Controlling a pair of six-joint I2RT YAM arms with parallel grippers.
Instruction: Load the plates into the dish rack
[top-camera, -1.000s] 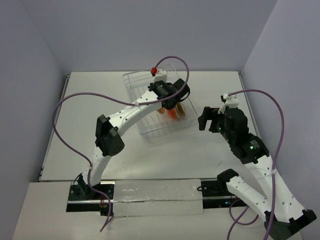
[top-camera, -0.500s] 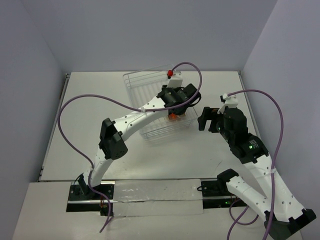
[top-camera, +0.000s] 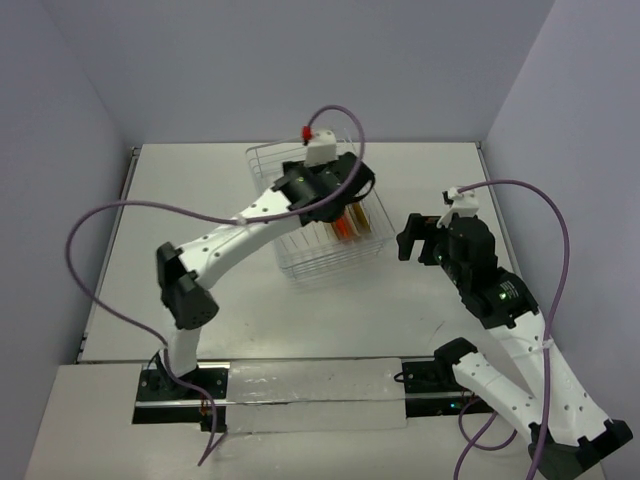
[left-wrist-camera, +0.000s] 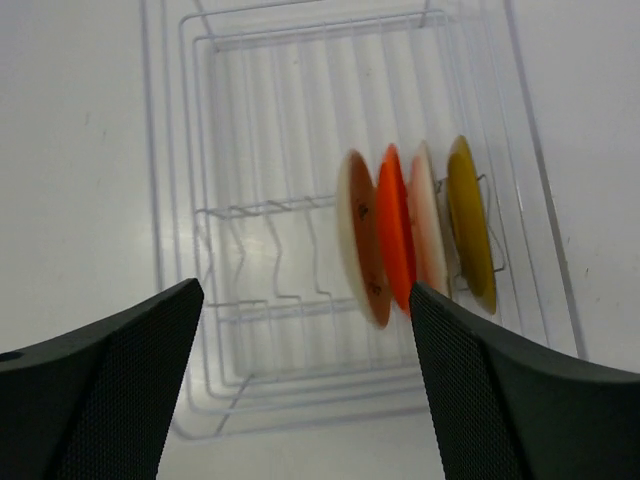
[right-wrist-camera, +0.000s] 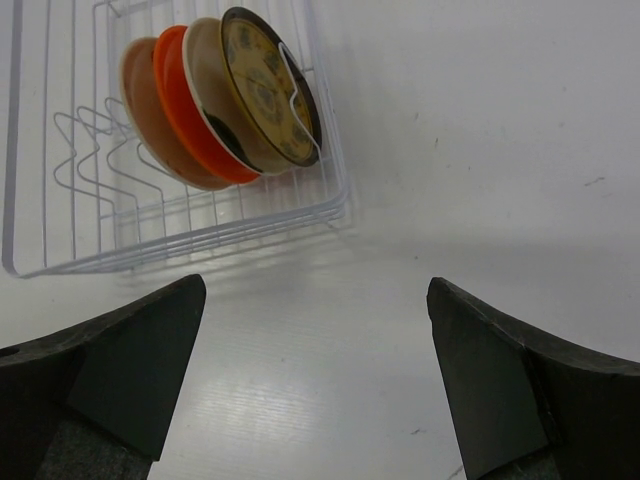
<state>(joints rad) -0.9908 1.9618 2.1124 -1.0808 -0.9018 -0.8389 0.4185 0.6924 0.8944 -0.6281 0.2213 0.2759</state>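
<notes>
The dish rack (left-wrist-camera: 250, 212) is a white wire basket on the table, and several plates stand on edge in a row at its right end. In the left wrist view they are a cream plate (left-wrist-camera: 362, 235), an orange-red one (left-wrist-camera: 396, 240), another cream one (left-wrist-camera: 428, 230) and a mustard-yellow one (left-wrist-camera: 470, 220). My left gripper (left-wrist-camera: 305, 380) hangs open above the rack (top-camera: 310, 262), holding nothing. My right gripper (right-wrist-camera: 315, 380) is open over bare table, to the right of the rack (right-wrist-camera: 60, 200). From there the mustard plate's patterned face (right-wrist-camera: 265, 90) shows.
The left arm (top-camera: 250, 225) reaches diagonally over the middle of the rack's left side. Purple cables loop above both arms. Grey walls close the table in at the back and sides. The rack's left half holds only bare prongs (left-wrist-camera: 270, 280).
My left gripper has gone from shut to wide open and has drawn back up and to the left, away from the plates. The right arm has stayed in place.
</notes>
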